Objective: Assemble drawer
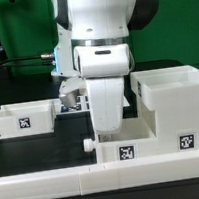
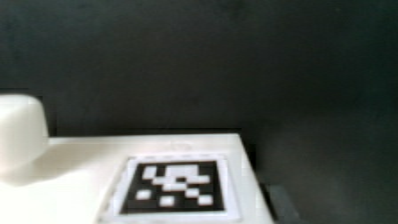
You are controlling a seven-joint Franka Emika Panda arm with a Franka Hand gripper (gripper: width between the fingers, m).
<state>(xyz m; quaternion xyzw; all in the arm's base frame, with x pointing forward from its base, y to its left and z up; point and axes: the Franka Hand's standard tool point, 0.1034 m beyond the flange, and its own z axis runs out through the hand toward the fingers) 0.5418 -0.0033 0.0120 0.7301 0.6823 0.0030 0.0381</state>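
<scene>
**Arm low over the knobbed tray, claw unreadable**

Exterior view: the gripper (image 1: 109, 132) hangs just behind a knobbed drawer tray (image 1: 126, 151), probably lining up a grasp. Its fingertips are hidden, so I cannot tell whether it is open or closed. The tray lies lengthwise across the view, with its knob (image 1: 88, 144) toward the exterior view's left. It sits beside the low rail (image 1: 47, 182), which probably serves as a stop. The drawer housing (image 1: 172, 91) stands at the exterior view's right and a second tray (image 1: 24, 120) at its left.

Wrist view: a tagged white panel (image 2: 175, 188) lies close beneath, but no fingers are clearly visible.

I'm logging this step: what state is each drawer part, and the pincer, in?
Left tray: upright, open side up, alone.
Front tray: upright, knob pointing to the exterior view's left.
Housing: standing, open side up.
Pincer: low behind the front tray, tips hidden; open or shut unclear.
</scene>
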